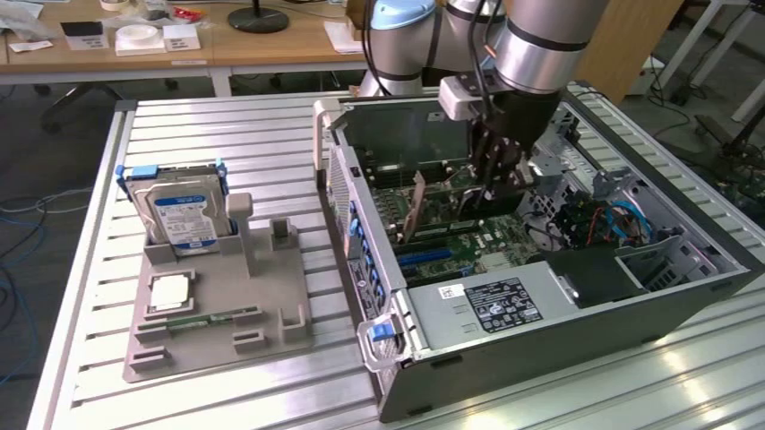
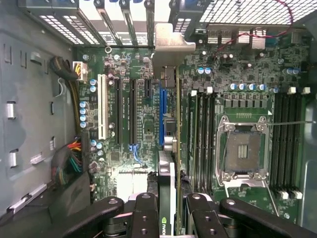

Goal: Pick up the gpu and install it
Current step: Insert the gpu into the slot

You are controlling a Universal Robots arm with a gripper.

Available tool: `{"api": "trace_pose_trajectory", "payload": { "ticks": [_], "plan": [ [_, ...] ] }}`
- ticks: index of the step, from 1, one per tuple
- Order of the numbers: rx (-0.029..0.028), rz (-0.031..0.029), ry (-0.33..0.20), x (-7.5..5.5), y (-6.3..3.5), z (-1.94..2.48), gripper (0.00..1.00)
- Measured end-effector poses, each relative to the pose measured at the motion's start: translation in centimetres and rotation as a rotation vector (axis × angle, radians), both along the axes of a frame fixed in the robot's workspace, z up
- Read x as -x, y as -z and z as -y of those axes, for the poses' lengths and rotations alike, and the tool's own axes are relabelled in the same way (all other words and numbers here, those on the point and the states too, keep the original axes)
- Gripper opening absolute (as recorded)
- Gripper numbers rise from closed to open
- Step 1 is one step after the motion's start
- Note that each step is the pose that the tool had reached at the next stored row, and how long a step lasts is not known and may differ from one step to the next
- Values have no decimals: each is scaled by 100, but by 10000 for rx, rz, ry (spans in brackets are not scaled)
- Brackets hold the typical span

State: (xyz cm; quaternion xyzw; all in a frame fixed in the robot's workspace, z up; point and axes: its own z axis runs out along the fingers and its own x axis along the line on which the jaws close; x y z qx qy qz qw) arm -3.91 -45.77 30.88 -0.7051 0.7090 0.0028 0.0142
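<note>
The gpu (image 2: 177, 126) is seen edge-on in the wrist view, a thin dark card with a silver end bracket (image 2: 170, 47) pointing at the case's rear slot openings. My gripper (image 2: 170, 201) is shut on the card's near end, with one black finger (image 2: 145, 206) on each side. The card hangs over the motherboard (image 2: 143, 124), in line with the blue expansion slot (image 2: 161, 116); I cannot tell whether it touches the slot. In the exterior view my gripper (image 1: 496, 184) reaches down into the open computer case (image 1: 562, 296), and the gpu (image 1: 417, 208) shows as a brownish edge.
The empty processor socket (image 2: 242, 151) and memory slots (image 2: 200, 144) lie beside the card. Outside the case, at the exterior view's left, a grey fixture (image 1: 269, 296) holds a hard drive (image 1: 185, 215), a processor (image 1: 167, 291) and a memory stick (image 1: 213, 315). Cables (image 1: 604, 219) crowd the case's far side.
</note>
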Motion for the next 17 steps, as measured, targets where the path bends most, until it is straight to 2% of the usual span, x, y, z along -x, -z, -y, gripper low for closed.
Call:
{"api": "trace_pose_trajectory", "payload": {
  "ticks": [11, 17],
  "plan": [
    [0, 1, -2, 63, 153, 3, 27],
    [2, 0, -3, 95, 204, 3, 27]
  ]
}}
